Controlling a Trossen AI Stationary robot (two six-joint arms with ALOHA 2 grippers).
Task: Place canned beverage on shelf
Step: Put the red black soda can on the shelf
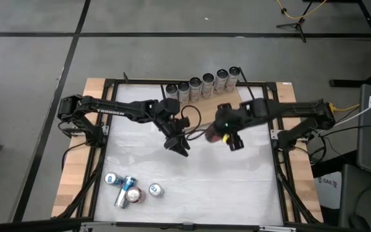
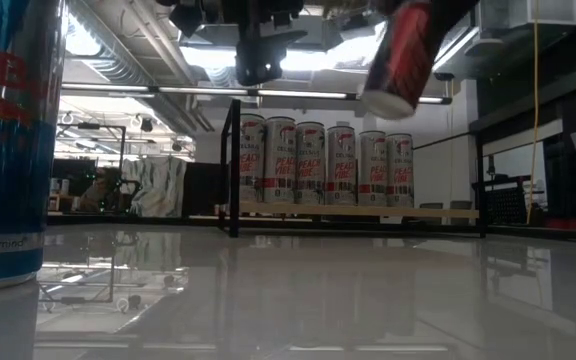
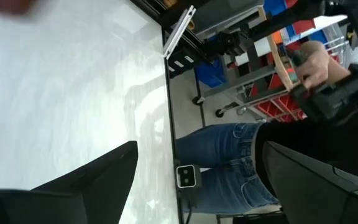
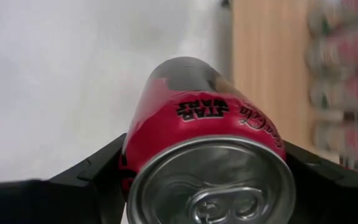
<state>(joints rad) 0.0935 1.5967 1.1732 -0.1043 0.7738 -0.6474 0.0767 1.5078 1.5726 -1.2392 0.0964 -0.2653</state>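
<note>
My right pincer (image 1: pixel 223 135) is clamped on a red can (image 4: pixel 204 124), which I hold up off the tabletop (image 1: pixel 237 187), tilted, just right of centre in the high view. In the low view the red can hangs in the upper middle of the frame, its lower end well above the shelf (image 2: pixel 358 211) behind it. My left pincer (image 1: pixel 180 147) hovers just left of centre in the high view, its fingers (image 3: pixel 92 180) apart with nothing between them.

I judge the task partly done. Six cans (image 1: pixel 203 86) already stand upright in a row on the shelf at the top centre of the high view; the low view shows all six plainly, shoulder to shoulder. The bare wood of the shelf shows to the right of that row, so I judge there is room for more there. The red can is lifted but not yet set down; what is left for it is the carry toward the upper part of the frame and the placing upright on the board.

More remain on the tabletop: a small cluster of loose cans (image 1: pixel 129 189) sits at the lower left of the high view, some upright, at least one lying on its side. One blue can (image 2: pixel 8 140) stands at the left edge of the low view.
</note>
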